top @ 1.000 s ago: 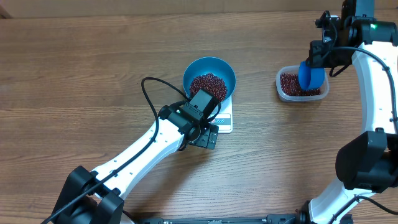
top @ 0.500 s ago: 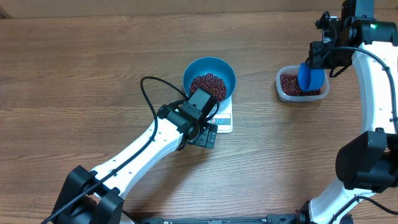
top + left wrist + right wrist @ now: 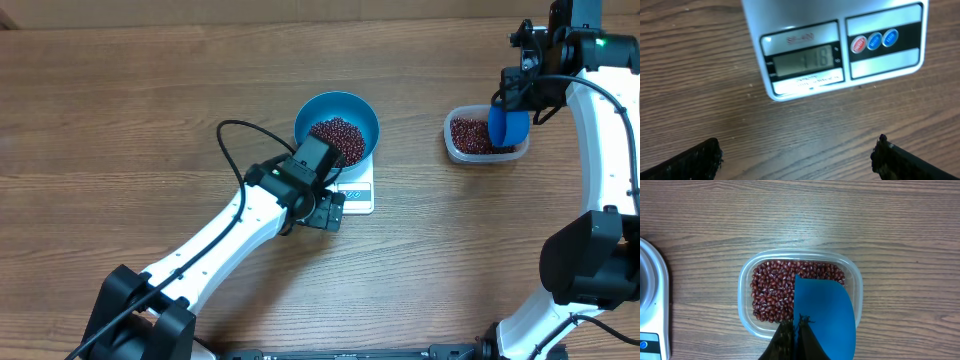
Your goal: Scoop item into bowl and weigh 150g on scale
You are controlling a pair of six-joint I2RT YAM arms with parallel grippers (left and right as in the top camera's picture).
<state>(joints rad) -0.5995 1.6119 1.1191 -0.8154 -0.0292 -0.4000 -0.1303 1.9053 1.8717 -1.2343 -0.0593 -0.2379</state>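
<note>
Wood-grain tabletop [image 3: 120, 120] fills every view. From the lower left of the overhead frame the left arm reaches toward the centre. The left gripper [image 3: 330, 208] hangs just below the front edge of the white scale [image 3: 358, 192], jaws spread wide and empty. In the left wrist view its two dark fingers [image 3: 695, 160] sit in the bottom corners with bare wood between them, touching nothing. Above them the scale's display strip shows faint digits that look like 118, with three round buttons to its right.

On the scale, just above centre, stands the blue bowl [image 3: 352, 108] with a heap of red-brown beans [image 3: 336, 135] inside. At the upper right, well apart from the scale, a clear plastic tub [image 3: 455, 145] holds more of the beans.

Over the tub's right half hangs a blue scoop [image 3: 507, 126], its handle pinched between the closed jaws of the right gripper [image 3: 795, 330]. Whether the scoop touches the beans cannot be told.
</note>
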